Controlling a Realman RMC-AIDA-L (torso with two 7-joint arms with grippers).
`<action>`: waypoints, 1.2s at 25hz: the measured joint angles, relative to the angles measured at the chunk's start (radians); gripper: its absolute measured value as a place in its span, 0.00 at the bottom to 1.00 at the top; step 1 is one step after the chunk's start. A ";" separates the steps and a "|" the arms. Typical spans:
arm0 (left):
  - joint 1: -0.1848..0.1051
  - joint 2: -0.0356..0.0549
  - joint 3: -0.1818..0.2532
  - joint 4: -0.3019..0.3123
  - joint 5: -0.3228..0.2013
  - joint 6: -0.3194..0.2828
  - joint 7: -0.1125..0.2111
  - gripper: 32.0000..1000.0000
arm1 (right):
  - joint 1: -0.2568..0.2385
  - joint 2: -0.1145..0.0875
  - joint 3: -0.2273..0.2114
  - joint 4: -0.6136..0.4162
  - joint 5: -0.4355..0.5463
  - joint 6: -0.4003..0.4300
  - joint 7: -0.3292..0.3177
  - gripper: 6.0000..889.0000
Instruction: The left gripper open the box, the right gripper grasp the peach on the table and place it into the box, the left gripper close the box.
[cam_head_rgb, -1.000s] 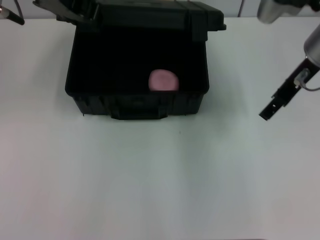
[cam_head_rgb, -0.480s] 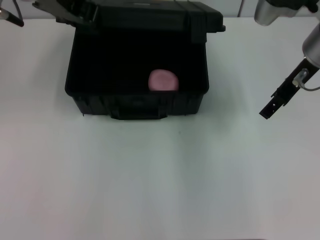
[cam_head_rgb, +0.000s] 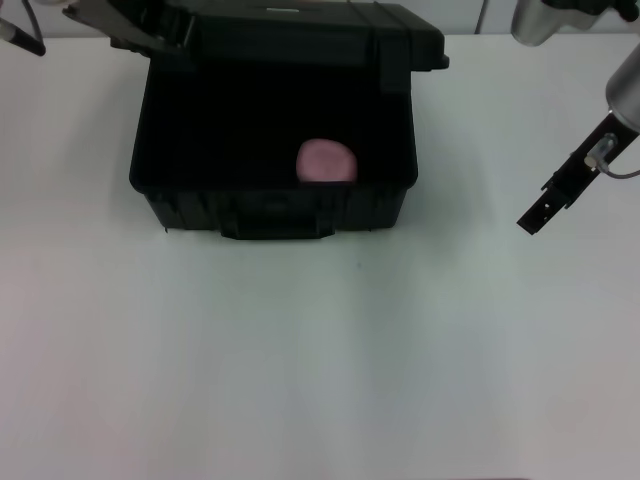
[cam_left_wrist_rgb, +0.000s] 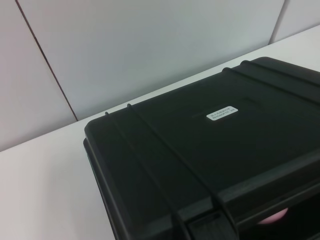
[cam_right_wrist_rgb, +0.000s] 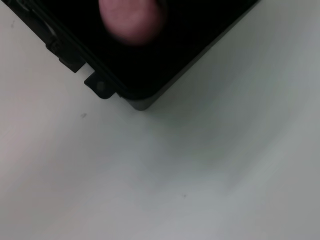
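Peach (cam_head_rgb: 327, 160) lies inside the open box (cam_head_rgb: 275, 205), low against the front wall and right of the middle of the dark interior, in the upper centre of the head view. Its pink top also shows at the top edge of the right wrist view (cam_right_wrist_rgb: 131, 20), inside the box's corner, and as a sliver under the lid's front edge in the left wrist view (cam_left_wrist_rgb: 272, 216). The lid (cam_head_rgb: 320, 30) stands raised at the back of the box, along the top of the frame; the left wrist view looks across its ribbed outer face, where a small white label (cam_left_wrist_rgb: 222, 113) sits. The left gripper (cam_head_rgb: 130, 25) is at the upper left of the head view, right at the lid's left rear corner; whether its fingers are spread or closed on the lid cannot be told. The right gripper (cam_head_rgb: 532, 220) hangs at the right of the frame, well apart from the box and the peach, above the white table (cam_head_rgb: 320, 360). Its fingers hold nothing; how far apart they are cannot be told.
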 joint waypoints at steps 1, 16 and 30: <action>-0.001 0.0002 0.000 0.000 0.000 -0.001 0.001 0.38 | 0.000 0.000 0.000 0.000 0.000 0.000 0.000 0.99; 0.002 -0.0014 0.000 -0.002 0.000 -0.003 0.009 0.46 | 0.002 -0.003 0.000 0.000 -0.001 -0.003 0.000 0.99; 0.002 -0.0013 0.000 -0.003 0.001 -0.004 0.011 0.88 | 0.007 -0.005 0.000 0.000 -0.001 -0.003 0.000 0.99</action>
